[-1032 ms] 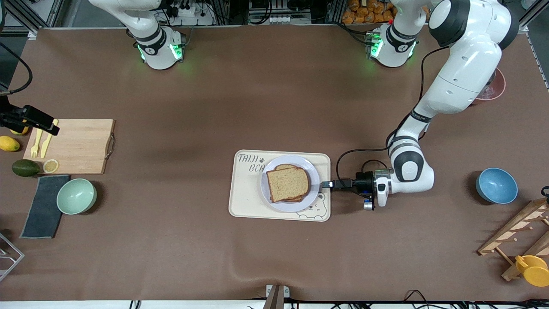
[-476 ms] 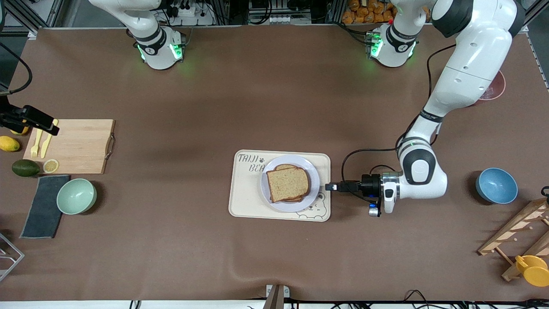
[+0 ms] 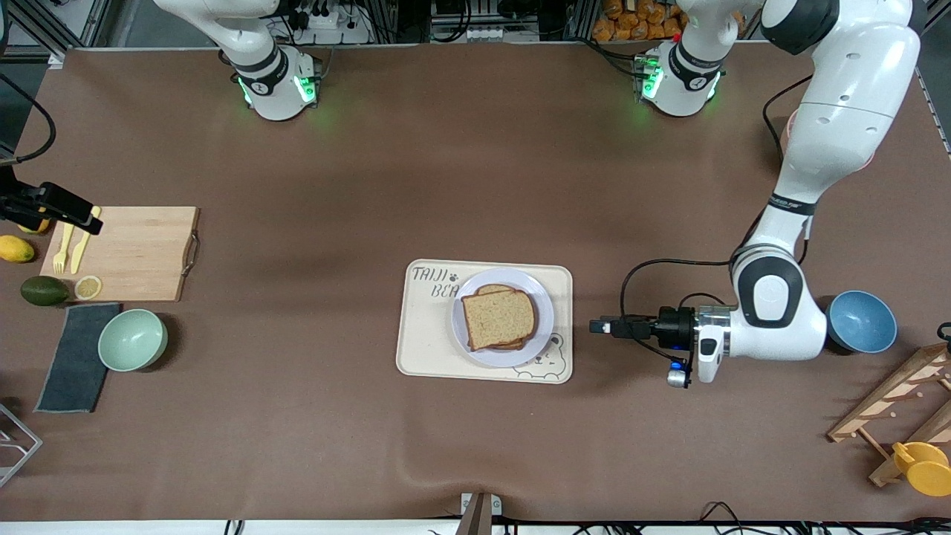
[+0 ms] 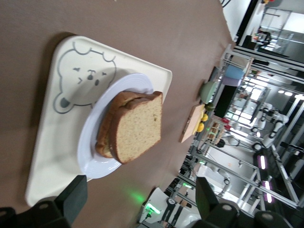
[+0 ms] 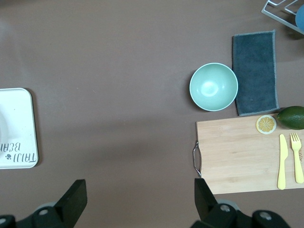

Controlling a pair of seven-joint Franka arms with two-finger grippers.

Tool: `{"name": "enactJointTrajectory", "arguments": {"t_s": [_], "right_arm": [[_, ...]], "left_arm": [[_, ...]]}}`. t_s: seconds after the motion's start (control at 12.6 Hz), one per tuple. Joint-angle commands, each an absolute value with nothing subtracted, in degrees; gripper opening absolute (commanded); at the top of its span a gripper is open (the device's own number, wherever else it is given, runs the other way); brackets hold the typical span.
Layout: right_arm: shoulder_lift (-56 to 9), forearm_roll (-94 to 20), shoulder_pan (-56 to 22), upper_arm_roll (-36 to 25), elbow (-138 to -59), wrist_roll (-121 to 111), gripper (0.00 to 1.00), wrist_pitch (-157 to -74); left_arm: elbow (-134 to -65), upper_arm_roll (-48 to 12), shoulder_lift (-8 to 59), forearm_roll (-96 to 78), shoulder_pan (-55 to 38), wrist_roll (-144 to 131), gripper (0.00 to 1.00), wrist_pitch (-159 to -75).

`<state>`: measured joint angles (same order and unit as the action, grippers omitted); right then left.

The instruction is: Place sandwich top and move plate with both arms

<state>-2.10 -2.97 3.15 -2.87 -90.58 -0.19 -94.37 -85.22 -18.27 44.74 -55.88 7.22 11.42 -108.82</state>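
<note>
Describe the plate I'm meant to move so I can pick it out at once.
Find the cream tray with the bear drawing, mid-table. The plate sits on it: small, round, pale lavender-white, raised rim, holding a sandwich with a plain brown bread top. Unlike the green bowl and blue bowl, it is flat and carries bread.

"TAIJI BEA" (partly hidden) on tray [image 3: 423,327]

A brown-covered table [image 3: 312,416] carries a cream tray [image 3: 427,338] (bear drawing at one corner) near its middle. Toward the right arm's end lie a wooden cutting board [image 3: 137,253], green bowl [image 3: 133,339] and dark cloth [image 3: 76,357]; a blue bowl [image 3: 862,321] sits toward the left arm's end.
</note>
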Motion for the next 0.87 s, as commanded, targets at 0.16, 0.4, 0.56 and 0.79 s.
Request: {"name": "enactJointTrajectory", "arguments": {"t_s": [0.16, 0.4, 0.56, 0.79], "right_arm": [[-1.85, -3.52, 4.31, -2.11, -90.35, 0.00, 1.00, -94.48], [-1.85, -3.43, 4.31, -2.11, -90.35, -0.17, 1.00, -94.48], [-1.85, -3.43, 4.22, -2.11, -90.35, -0.18, 1.00, -94.39], [-1.85, -2.73, 4.22, -2.11, -90.26, -0.26, 1.00, -94.39]], "left_arm": [[-82.79, -17.75, 40.97, -42.66, 7.73, 5.11, 1.00, -105.03], [-82.53, -17.75, 38.24, -34.30, 7.74, 3.69, 1.00, -103.45], [-82.53, -17.67, 35.61, -27.98, 7.82, 3.52, 1.00, -103.19], [-82.53, -17.58, 31.39, -20.76, 7.82, 2.47, 1.00, -101.17]]}}
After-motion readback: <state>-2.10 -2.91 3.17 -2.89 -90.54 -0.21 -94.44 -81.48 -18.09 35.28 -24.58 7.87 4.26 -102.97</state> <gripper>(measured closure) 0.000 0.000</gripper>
